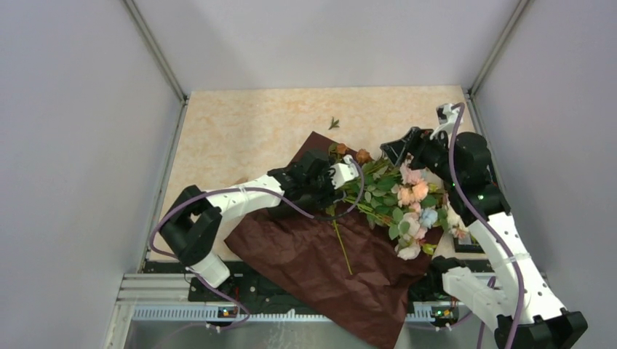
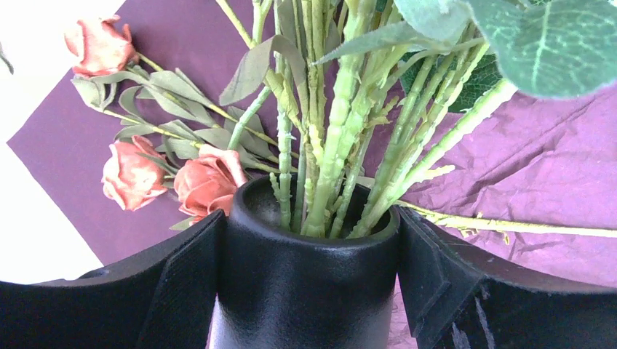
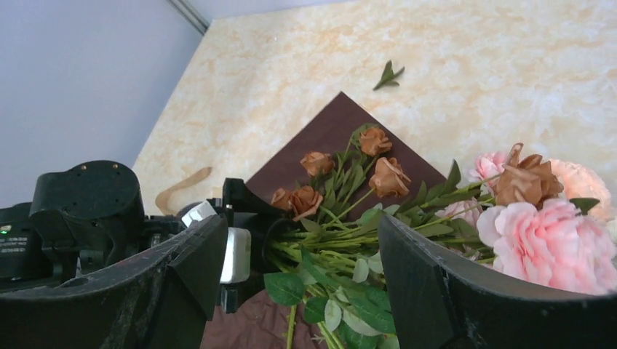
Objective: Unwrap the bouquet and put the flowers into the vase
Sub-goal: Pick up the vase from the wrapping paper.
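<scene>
Left gripper (image 2: 311,225): closed around the black vase (image 2: 305,283); one finger (image 2: 182,269) presses each side of the neck just below the rim.
Vase attitude: tipped well over rather than upright, with its mouth pointing away from the left wrist toward the right arm.
Vase contents: a bundle of thin green stems (image 2: 331,145) sits inside the mouth and fans outward over the paper.
Small roses (image 2: 207,182): brownish-orange heads hang on leafy stems just beside the rim, on the left of the left wrist view; two lie close to the lip and a third farther out.
Maroon wrapping paper (image 1: 327,269): opened flat beneath the vase and flowers; its near corner hangs past the table's front edge.
Loose stem (image 1: 340,247): lies alone on the paper, near the left gripper and apart from the bundle.
Right gripper (image 3: 302,225): fingers spread wide and holding nothing; it faces the flower heads and the vase mouth.
Large pink blooms (image 3: 546,240): just beside the right gripper's right finger.
Leaf sprig (image 3: 388,74): lies on the marbled table (image 1: 240,123), well apart, beyond the paper's far corner.
</scene>
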Robot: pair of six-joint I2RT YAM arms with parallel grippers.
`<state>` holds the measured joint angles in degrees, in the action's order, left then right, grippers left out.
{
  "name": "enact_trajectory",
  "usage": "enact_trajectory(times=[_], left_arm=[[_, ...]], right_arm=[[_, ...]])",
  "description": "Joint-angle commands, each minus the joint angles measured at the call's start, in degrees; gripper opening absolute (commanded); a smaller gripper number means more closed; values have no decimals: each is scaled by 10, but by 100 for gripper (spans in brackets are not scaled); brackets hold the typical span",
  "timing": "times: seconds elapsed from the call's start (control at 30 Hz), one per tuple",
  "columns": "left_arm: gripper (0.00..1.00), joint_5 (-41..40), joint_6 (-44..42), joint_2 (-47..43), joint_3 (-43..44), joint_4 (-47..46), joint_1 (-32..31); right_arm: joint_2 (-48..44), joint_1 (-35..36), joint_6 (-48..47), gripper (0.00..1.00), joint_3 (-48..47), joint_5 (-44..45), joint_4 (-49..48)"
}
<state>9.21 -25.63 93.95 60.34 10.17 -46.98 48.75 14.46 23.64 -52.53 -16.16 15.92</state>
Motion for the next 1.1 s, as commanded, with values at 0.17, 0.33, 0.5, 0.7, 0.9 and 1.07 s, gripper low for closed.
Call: enact_trajectory(times=[0.17, 0.33, 0.5, 0.7, 0.9, 1.07], left_arm=[[0, 32, 102, -95, -43, -180, 23], [0, 31, 107, -97, -52, -177, 27], [0, 29, 115, -89, -50, -170, 27], [0, 32, 119, -78, -40, -150, 28], [0, 42, 128, -77, -41, -147, 27], [0, 48, 132, -77, -48, -153, 27]], right_arm=[[-42, -7, 22, 79, -54, 0, 16], [-88, -6, 139, 84, 9, -25, -24], [-164, 7, 339, 90, 167, -20, -101], [-223, 155, 491, 91, 263, 135, -79], [-163, 312, 605, 92, 302, 299, -127], [-83, 381, 672, 94, 292, 412, -155]])
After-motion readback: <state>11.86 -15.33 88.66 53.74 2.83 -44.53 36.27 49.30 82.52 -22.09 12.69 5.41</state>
